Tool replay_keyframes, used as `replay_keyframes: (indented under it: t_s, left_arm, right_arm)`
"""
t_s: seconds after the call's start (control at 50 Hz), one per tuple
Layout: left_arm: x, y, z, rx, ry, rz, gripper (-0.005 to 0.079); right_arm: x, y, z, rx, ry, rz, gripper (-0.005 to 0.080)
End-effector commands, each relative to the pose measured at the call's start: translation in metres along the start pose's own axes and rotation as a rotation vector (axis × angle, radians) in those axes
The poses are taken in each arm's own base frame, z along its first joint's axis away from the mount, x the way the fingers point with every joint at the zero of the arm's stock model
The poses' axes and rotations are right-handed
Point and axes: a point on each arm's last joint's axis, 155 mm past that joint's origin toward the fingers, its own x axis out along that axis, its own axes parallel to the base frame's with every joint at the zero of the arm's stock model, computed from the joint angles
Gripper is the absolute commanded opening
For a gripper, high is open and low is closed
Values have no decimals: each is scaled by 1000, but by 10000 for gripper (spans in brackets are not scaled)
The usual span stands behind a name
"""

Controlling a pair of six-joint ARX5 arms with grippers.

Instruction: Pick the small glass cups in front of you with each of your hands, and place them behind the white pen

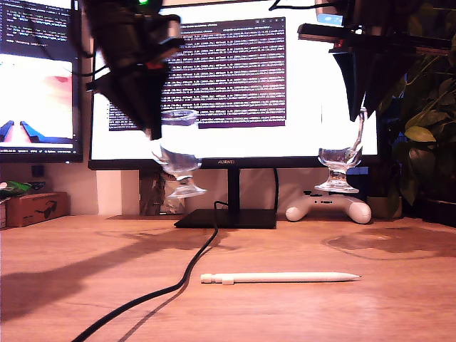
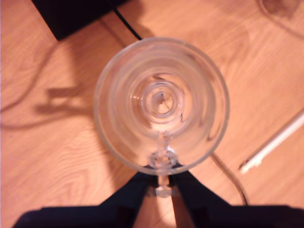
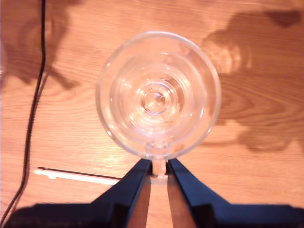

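Two clear glass cups hang above the wooden desk. My first gripper (image 2: 162, 178) is shut on the handle of the tilted cup (image 2: 161, 104). This cup (image 1: 178, 153) is on the exterior view's left, under the arm with the green light (image 1: 153, 132). My second gripper (image 3: 159, 167) is shut on the handle of the other cup (image 3: 158, 95). That cup (image 1: 340, 169) is on the exterior view's right, hanging from dark fingers (image 1: 356, 107). The white pen (image 1: 279, 277) lies on the desk nearer the camera than both cups. Its notched end (image 2: 251, 162) shows beside the first cup, and it (image 3: 76, 176) also shows near the second.
A black cable (image 1: 182, 281) runs from the monitor's base (image 1: 226, 219) toward the exterior view's lower left and passes under the first cup (image 2: 228, 175). Behind stand a white game controller (image 1: 328, 208), a large monitor (image 1: 235, 78), a plant (image 1: 427, 128) and a cardboard box (image 1: 35, 208).
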Motion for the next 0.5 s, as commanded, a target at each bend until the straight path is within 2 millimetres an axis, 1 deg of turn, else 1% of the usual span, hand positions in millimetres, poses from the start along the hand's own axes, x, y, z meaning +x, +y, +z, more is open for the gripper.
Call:
replay_keyframes:
  t_s: [0.0,0.18,0.36,0.48]
  left_arm:
    - [-17,-13,15,1,-73,-1,-23]
    - [-15,-31,17,-5,-77,-13,-23]
    - [-14,-39,14,-6,-66,6,-23]
    - [-12,-38,7,-4,-40,26,-23]
  right_arm:
    - [-13,12,7,-5,-50,26,-11]
    - [-13,23,6,-19,-59,36,-11]
    - [-13,29,2,-26,-54,39,-11]
    - [-12,27,-2,-27,-38,32,-11]
